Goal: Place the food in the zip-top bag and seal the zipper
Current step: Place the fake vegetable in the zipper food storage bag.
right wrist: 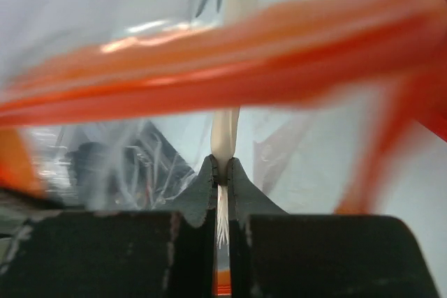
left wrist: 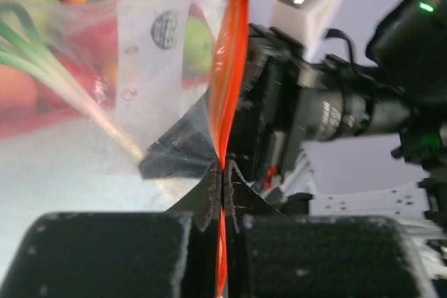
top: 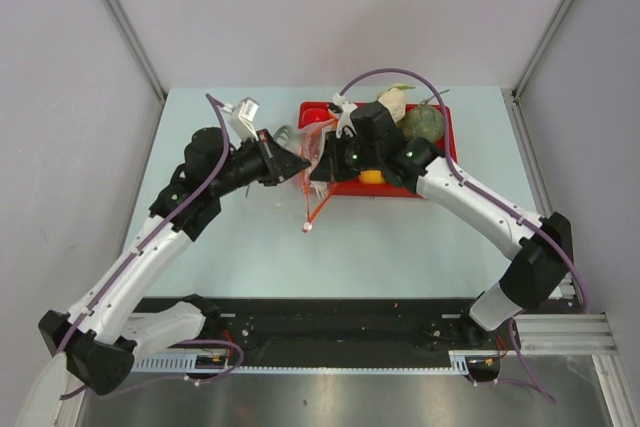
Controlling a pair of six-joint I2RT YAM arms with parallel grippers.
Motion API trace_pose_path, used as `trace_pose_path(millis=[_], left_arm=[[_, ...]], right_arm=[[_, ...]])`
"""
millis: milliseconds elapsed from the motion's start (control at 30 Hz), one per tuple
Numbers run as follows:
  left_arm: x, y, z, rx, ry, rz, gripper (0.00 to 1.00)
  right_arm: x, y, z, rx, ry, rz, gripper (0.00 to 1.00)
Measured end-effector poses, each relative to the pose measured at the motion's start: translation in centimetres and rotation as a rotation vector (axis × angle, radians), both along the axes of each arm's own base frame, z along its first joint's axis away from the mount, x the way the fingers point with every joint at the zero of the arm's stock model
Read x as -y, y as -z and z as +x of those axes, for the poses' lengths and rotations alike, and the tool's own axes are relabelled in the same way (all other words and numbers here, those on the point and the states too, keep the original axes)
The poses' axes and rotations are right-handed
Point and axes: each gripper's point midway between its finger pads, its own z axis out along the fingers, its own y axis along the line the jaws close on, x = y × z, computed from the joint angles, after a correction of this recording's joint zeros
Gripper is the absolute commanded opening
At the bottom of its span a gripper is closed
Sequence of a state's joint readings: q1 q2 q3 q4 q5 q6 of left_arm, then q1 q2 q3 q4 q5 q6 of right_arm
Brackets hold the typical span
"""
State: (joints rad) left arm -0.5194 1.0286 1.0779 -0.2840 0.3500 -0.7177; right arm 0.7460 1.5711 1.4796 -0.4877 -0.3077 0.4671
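Observation:
My left gripper [top: 300, 164] is shut on the orange-red zipper [left wrist: 227, 68] of the clear zip-top bag [left wrist: 140, 54] and holds it on edge at the red tray's left end; the jaws [left wrist: 223, 169] pinch the strip. My right gripper [top: 322, 169] is shut on the white root end of a toy spring onion [right wrist: 225, 137], jaws closed on the stalk [right wrist: 222, 172]. The stalk runs up behind the blurred zipper [right wrist: 209, 68]. Its green leaves [left wrist: 63, 82] show through the bag film. I cannot tell how far it is inside the bag. More food lies in the tray.
The red tray [top: 400, 193] at the table's back holds a dark green round vegetable [top: 423, 124], a pale one [top: 395, 102], a red fruit [top: 318, 117] and an orange one [top: 371, 176]. The two wrists are nearly touching. Grey walls enclose the table.

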Motion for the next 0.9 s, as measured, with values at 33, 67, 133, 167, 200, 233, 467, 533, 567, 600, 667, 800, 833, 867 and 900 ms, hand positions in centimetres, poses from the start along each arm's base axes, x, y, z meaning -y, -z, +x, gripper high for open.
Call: trace_pose_path(millis=[33,67,133,167,200,233,467,533,567,600,667,800,833,867,900], left_arm=[[0.1,0.1,0.0,-0.018,0.0,-0.019,0.0],[0.3,0.1,-0.1,-0.038,0.006,-0.042,0.0],[0.5,0.0,-0.4,-0.071,0.014,-0.075,0.0],[0.6,-0.2,-0.5,-0.086,0.016,-0.093,0.01],[0.7,-0.3,-0.8,-0.103,0.026,-0.111,0.0],[0.7,-0.5,-1.0,-0.116,0.027,-0.126,0.0],[-0.1,-0.7,-1.7,-0.172,0.015,-0.182,0.0],[-0.6,0.2,-1.9,-0.198,0.004,-0.183,0.0],[-0.9,0.8,-1.8,-0.214,-0.01,-0.183,0.0],[-1.3,1.4,-1.7,-0.228,-0.025,-0.18,0.0],[-1.9,2.7,-1.5,-0.255,-0.048,-0.172,0.0],[-2.4,5.3,-1.7,-0.306,-0.064,-0.134,0.0],[-2.4,5.8,-1.8,-0.312,-0.064,-0.123,0.0],[-2.5,6.2,-1.8,-0.314,-0.064,-0.111,0.0],[-2.6,6.5,-1.8,-0.313,-0.064,-0.101,0.0]], right_arm=[[-0.5,-0.5,-0.3,0.019,-0.009,0.012,0.0],[-1.1,-1.0,-0.6,0.04,-0.025,0.025,0.0],[-2.2,-1.5,-1.6,0.081,-0.071,0.037,0.09],[-2.5,-1.6,-2.0,0.095,-0.091,0.035,0.17],[-2.7,-1.5,-2.4,0.105,-0.106,0.029,0.35],[-2.7,-1.4,-2.5,0.114,-0.115,0.022,0.44],[-1.0,-1.8,-1.1,0.178,-0.126,-0.004,0.82],[-0.1,-2.5,-1.1,0.211,-0.143,-0.014,0.89],[0.3,-2.9,-1.2,0.231,-0.155,-0.022,0.91],[0.8,-3.4,-1.3,0.251,-0.169,-0.03,0.94],[1.7,-5.0,-1.7,0.301,-0.2,-0.024,0.98],[3.6,-8.1,-2.4,0.412,-0.24,-0.01,1.0],[4.0,-8.6,-2.5,0.435,-0.245,-0.008,1.0],[4.5,-9.2,-2.4,0.461,-0.246,-0.007,1.0],[5.2,-9.8,-2.2,0.491,-0.241,-0.008,1.0]])
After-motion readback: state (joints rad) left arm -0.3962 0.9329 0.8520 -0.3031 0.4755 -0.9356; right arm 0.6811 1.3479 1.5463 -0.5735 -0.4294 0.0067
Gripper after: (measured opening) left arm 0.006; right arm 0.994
